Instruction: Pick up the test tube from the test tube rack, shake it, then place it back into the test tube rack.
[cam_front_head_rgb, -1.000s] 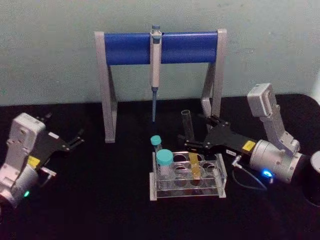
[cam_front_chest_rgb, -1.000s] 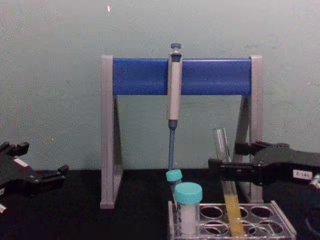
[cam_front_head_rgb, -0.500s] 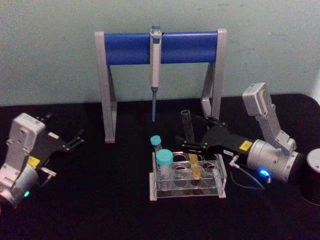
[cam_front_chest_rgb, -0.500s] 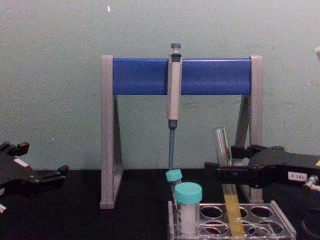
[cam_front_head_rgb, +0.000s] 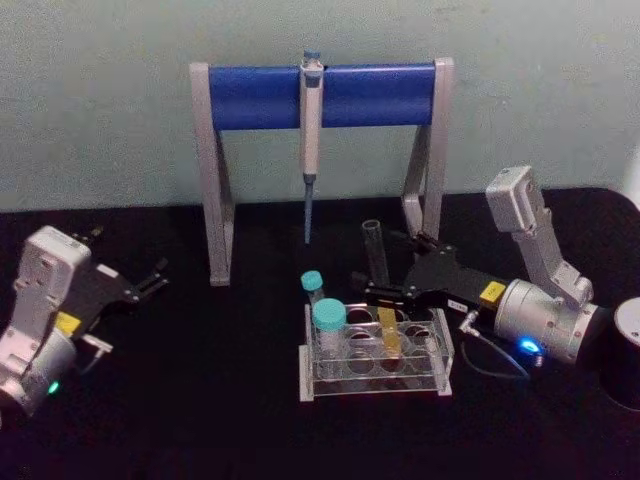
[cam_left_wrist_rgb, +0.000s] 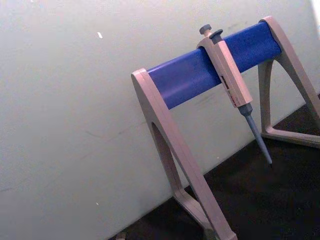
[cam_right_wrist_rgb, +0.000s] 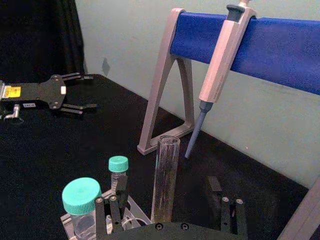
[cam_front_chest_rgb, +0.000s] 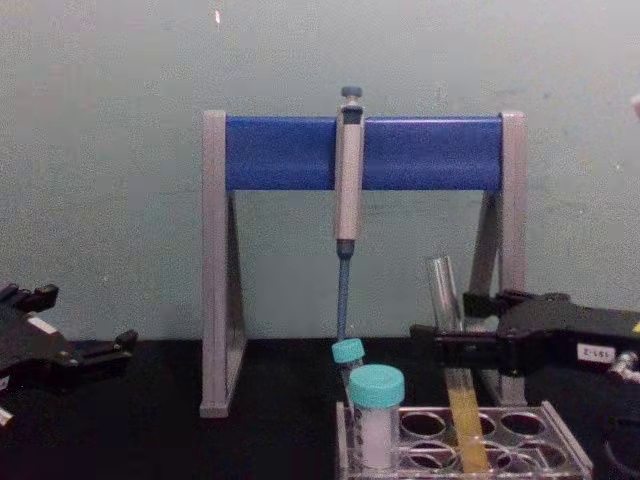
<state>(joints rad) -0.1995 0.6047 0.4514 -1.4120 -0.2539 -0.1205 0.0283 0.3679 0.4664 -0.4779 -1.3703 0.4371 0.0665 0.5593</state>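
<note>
On a black tabletop (cam_front_head_rgb: 200, 410), nearest the robot, sits a low clear plastic test tube rack (cam_front_head_rgb: 438, 372) with rows of round holes. At its left end stand two shorter teal-capped tubes, one wide (cam_front_head_rgb: 328, 318) and one slim (cam_front_head_rgb: 313, 284). A long thin clear glass test tube (cam_front_chest_rgb: 466, 420), uncapped and holding yellow liquid in its lower part, stands in a hole right of the rack's middle, its top leaning slightly left.

The right hand (cam_front_head_rgb: 372, 288) reaches in from the right at the tube's mid-height. Its black fingers (cam_right_wrist_rgb: 110, 212) are spread wide on either side of the glass, not touching it. The left hand (cam_front_head_rgb: 150, 280) rests well apart at the left, fingers parted, holding nothing.

Farther back stands a tall grey stand with a blue crossbar (cam_front_head_rgb: 260, 97), with a grey pipette (cam_front_head_rgb: 311, 120) hanging from it, before a pale green wall (cam_front_head_rgb: 100, 100).
</note>
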